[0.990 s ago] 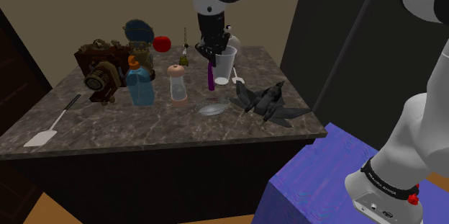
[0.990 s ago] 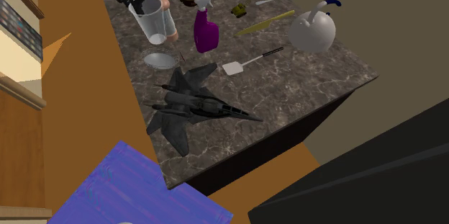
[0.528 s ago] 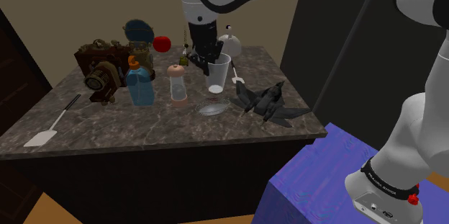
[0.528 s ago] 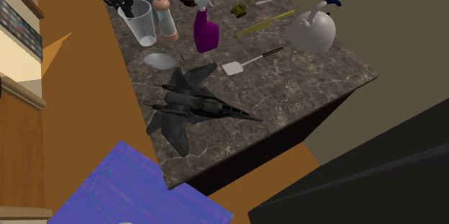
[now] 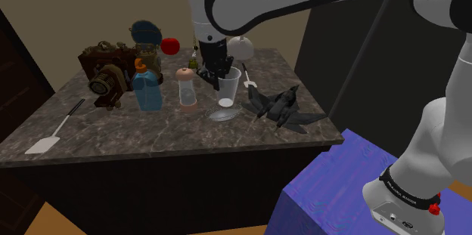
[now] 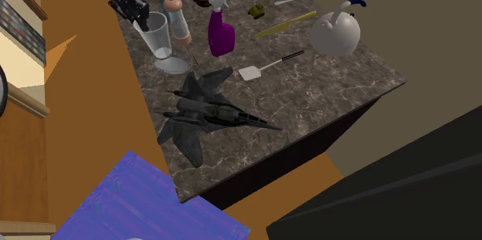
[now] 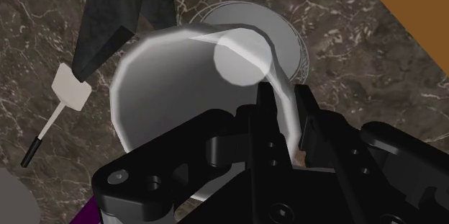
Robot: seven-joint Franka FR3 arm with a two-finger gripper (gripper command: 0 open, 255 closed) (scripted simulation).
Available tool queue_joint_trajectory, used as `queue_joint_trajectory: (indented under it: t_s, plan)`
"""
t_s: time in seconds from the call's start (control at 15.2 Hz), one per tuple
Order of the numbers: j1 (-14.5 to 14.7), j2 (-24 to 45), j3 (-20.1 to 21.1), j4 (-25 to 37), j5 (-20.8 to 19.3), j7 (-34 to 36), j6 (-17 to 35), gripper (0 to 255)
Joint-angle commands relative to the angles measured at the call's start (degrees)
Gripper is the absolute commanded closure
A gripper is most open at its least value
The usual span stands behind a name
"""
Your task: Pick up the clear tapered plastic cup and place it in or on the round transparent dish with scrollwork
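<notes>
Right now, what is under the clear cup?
The round dish, on the marble counter. The cup hides part of it; whether they touch cannot be told.

dish [image 7: 286, 29] half hidden behind cup [image 7: 173, 93], jet [image 7: 122, 6] cropped

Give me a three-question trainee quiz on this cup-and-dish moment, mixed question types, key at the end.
1. True or false: the gripper is shut on the wall of the clear cup.
2. Which lies nearest the round dish? A. red apple B. model jet C. white teapot
3. What colour is the spray bottle?
Key: 1 true; 2 B; 3 purple.
</notes>
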Motion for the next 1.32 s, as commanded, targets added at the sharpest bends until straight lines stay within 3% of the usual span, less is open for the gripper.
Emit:
queue_joint_trajectory:
  t_s: [0.0, 0.4, 0.92, 0.99, 1.25]
  plan:
    - [0.0, 0.2, 0.0, -1.2, -0.1, 0.2, 1.5, 255]
    - [-0.1, 1.4, -0.2, -4.8, -0.5, 0.9, 6.1, 255]
    - [-0.1, 1.4, -0.2, -4.8, -0.5, 0.9, 6.1, 255]
    - [-0.1, 1.4, -0.2, -4.8, -0.5, 0.9, 6.1, 0]
    - [-0.1, 1.4, -0.2, -4.8, -0.5, 0.9, 6.1, 0]
